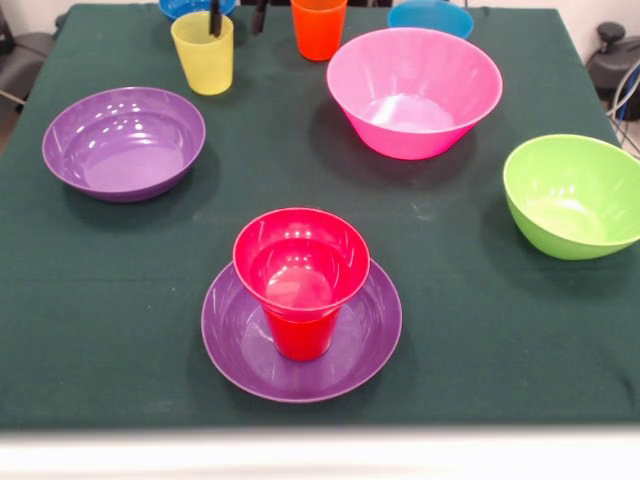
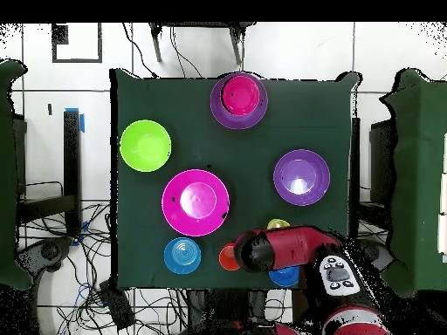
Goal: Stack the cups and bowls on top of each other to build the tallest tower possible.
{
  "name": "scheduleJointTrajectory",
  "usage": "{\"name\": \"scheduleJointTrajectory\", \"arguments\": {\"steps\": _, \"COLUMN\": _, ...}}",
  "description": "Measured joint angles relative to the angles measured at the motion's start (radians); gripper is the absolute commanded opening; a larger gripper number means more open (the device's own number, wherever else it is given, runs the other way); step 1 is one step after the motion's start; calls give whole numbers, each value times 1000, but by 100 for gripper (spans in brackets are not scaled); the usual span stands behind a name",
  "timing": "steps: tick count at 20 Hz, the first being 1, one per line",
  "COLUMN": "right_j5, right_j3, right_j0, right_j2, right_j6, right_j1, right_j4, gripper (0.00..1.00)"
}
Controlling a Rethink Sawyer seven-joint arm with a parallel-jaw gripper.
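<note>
So far the tower [image 1: 300, 300] is only a crimson bowl [image 1: 301, 262] seated on a red cup [image 1: 300, 335] in a purple bowl [image 1: 250, 360] at the near bench [image 1: 100, 300] edge. The gripper [image 1: 237, 18] is seen parted, nothing held, between yellow cup [image 1: 203, 52] and orange cup [image 1: 318, 27]. Either cup could be knocked over by a careless descent; the tower's top-heavy bowl could be tipped.

On the dark green cloth surface [image 1: 100, 300]: glossy crimson small plastic bowl [image 1: 301, 262] on a red plastic cup [image 1: 300, 335] in a purple shallow bowl [image 1: 370, 340]; pink big bowl [image 1: 414, 92] at one o'clock, lime green bowl [image 1: 572, 196] at three
</note>
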Motion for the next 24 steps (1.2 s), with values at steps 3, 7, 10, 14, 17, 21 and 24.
{"name": "scheduleJointTrajectory", "arguments": {"steps": 3, "right_j5": 0, "right_j3": 2, "right_j0": -13, "right_j2": 0, "right_j6": 0, "right_j1": -9, "right_j4": 0, "gripper": 100}}
{"name": "scheduleJointTrajectory", "arguments": {"steps": 7, "right_j5": 0, "right_j3": 2, "right_j0": -32, "right_j2": -1, "right_j6": 0, "right_j1": -13, "right_j4": -3, "gripper": 100}}
{"name": "scheduleJointTrajectory", "arguments": {"steps": 10, "right_j5": -12, "right_j3": 0, "right_j0": -31, "right_j2": -7, "right_j6": 0, "right_j1": 8, "right_j4": -17, "gripper": 100}}
{"name": "scheduleJointTrajectory", "arguments": {"steps": 14, "right_j5": -47, "right_j3": -5, "right_j0": -30, "right_j2": -15, "right_j6": 0, "right_j1": 49, "right_j4": -29, "gripper": 100}}
{"name": "scheduleJointTrajectory", "arguments": {"steps": 17, "right_j5": -78, "right_j3": -8, "right_j0": -29, "right_j2": -25, "right_j6": 0, "right_j1": 79, "right_j4": -37, "gripper": 100}}
{"name": "scheduleJointTrajectory", "arguments": {"steps": 21, "right_j5": -93, "right_j3": -10, "right_j0": -28, "right_j2": -37, "right_j6": 0, "right_j1": 106, "right_j4": -43, "gripper": 100}}
{"name": "scheduleJointTrajectory", "arguments": {"steps": 24, "right_j5": -95, "right_j3": -12, "right_j0": -24, "right_j2": -45, "right_j6": 0, "right_j1": 118, "right_j4": -42, "gripper": 100}}
